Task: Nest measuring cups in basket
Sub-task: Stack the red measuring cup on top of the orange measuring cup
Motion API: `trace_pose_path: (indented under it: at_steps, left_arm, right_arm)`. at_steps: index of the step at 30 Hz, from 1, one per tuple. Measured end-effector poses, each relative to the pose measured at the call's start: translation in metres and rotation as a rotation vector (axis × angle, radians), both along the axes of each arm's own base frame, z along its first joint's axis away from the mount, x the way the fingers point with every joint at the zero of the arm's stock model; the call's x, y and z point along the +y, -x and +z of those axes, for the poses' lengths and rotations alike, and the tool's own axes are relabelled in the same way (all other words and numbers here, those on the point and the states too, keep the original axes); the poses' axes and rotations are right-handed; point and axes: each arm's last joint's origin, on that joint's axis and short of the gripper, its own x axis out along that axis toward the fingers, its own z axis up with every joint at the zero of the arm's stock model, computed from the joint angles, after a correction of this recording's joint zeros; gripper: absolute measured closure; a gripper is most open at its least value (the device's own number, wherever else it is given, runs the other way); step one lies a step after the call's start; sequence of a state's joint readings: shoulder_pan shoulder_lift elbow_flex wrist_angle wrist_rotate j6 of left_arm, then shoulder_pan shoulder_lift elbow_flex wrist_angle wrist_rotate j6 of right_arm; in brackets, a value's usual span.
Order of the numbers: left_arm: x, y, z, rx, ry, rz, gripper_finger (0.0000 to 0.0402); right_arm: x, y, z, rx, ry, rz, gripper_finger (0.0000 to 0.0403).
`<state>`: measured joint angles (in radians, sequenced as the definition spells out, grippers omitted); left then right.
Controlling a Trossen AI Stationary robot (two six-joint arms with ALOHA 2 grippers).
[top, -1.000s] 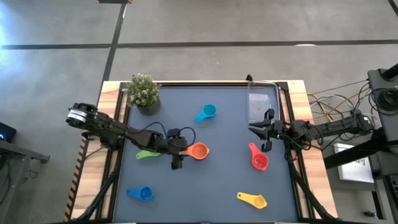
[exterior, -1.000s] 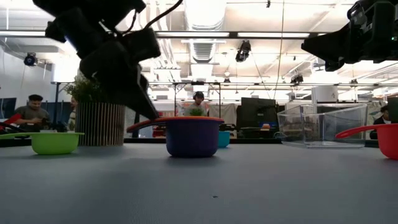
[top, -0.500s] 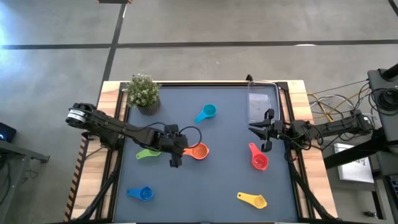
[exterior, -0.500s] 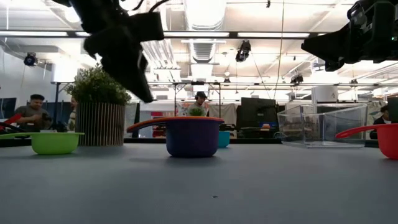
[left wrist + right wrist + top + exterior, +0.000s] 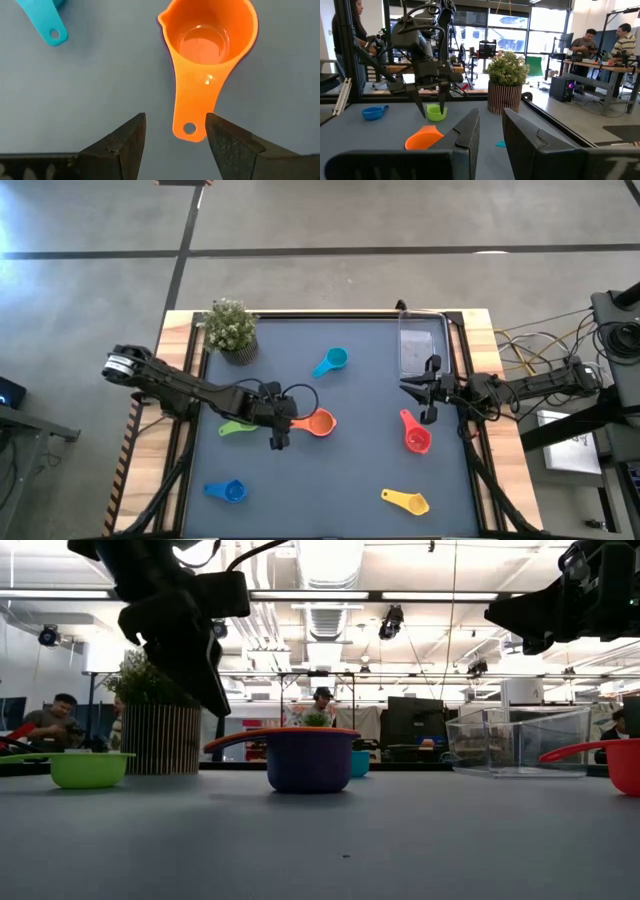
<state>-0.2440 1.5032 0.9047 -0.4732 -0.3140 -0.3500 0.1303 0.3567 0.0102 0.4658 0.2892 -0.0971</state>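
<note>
Closest to you on the table are the yellow cup near the front right and the blue cup near the front left. A little farther back on the right lies the red cup.

In the middle you can see your left gripper hanging just above the table, right by the handle of the orange cup. Look at the left wrist view: its fingers are apart, and the orange cup's handle points into the gap between them without touching. The low view shows the orange cup sitting inside a purple cup. The green cup lies just to the left of the left gripper.

Your right gripper waits over the right side of the table, between the red cup and the basket. Its fingers are a little apart and hold nothing.

Farther back sit the light blue cup near the middle, the clear basket at the back right, and the potted plant at the back left corner. No cup is in the basket.
</note>
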Motion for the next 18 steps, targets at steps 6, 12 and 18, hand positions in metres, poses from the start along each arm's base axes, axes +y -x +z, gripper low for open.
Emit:
trace_pose_path:
  at_steps: [6,12,18]
  left_arm:
    - [-0.0017,0.0008,-0.0006,-0.001,0.001,-0.006,0.0213]
    - [-0.0027,0.0006,-0.0014,-0.016,0.001,-0.002,0.0213]
    - [-0.0055,0.0059,-0.0027,0.022,-0.002,0.0,0.0213]
  right_arm:
    - [0.0,0.0,-0.0001,0.001,0.0,0.0,0.033]
    - [0.0,0.0,-0.0001,0.001,0.0,0.0,0.033]
    - [0.0,0.0,-0.0002,0.002,0.001,0.0,0.033]
